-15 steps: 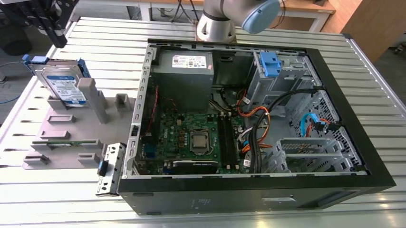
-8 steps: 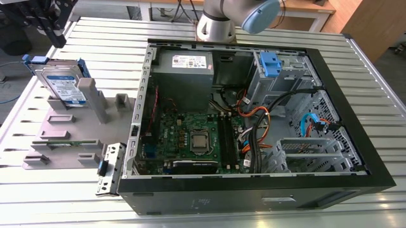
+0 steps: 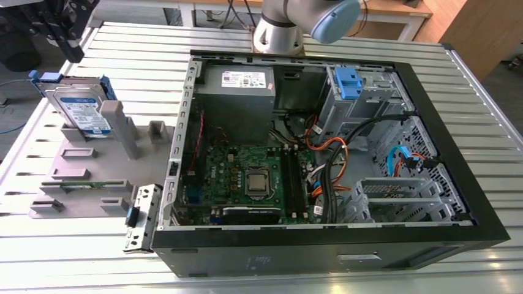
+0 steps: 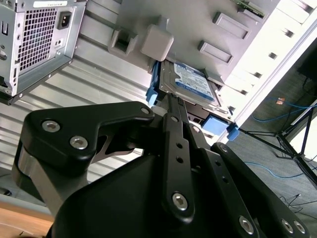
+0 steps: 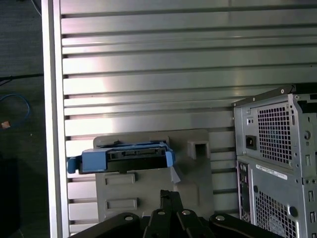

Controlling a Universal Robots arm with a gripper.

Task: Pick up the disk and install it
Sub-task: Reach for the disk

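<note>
Silver metal with a white-and-blue label, framed by blue plastic side rails, the flat rectangular disk stands on edge in a slot of a matte grey plastic fixture plate with raised blocks and pockets. The plate lies on a ribbed aluminium table, just beside an open black steel computer case, on the exterior view's left of it. Inside the case lie a green motherboard, a grey power-supply box with a white sticker, bundled cables and a blue plastic clip in the drive bay.

The black gripper hangs over the far corner of the table, above the disk and apart from it. In the first wrist view its fingertips meet at the centre, drawn together with nothing between them. Its linkage bars carry round screw heads. The disk shows edge-on there, as a blue strip across the grey plate. In the second wrist view the gripper points at the disk without touching it.

The exterior view's top edge cuts off the upper part of the gripper. Grey posts hide the disk's foot in the slot. The gripper's own body covers the disk's near end in the second wrist view.
</note>
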